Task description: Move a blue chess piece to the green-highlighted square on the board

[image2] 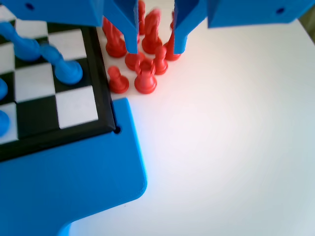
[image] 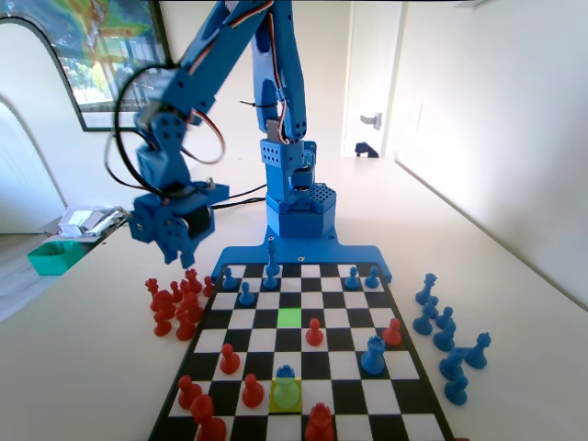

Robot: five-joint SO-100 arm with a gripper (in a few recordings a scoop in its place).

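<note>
The small blue chess piece (image: 286,382) stands on the lime-tinted square (image: 286,396) near the front edge of the board (image: 173,401) in the fixed view. Three ranks farther along sits the green-highlighted square (image: 289,318), with nothing on it. My gripper (image: 186,260) hangs off the board's far left corner, above a cluster of red pieces (image: 175,299) on the table. In the wrist view the gripper (image2: 156,49) is nearly shut and holds nothing, and the red pieces (image2: 145,81) lie below it beside the board's rim (image2: 105,88).
Blue pieces (image2: 64,66) line the board's row nearest the arm. A taller blue piece (image: 373,355) and several red pieces (image: 314,332) stand mid-board. More blue pieces (image: 446,340) sit on the table right of the board. A green tray (image: 53,256) lies far left.
</note>
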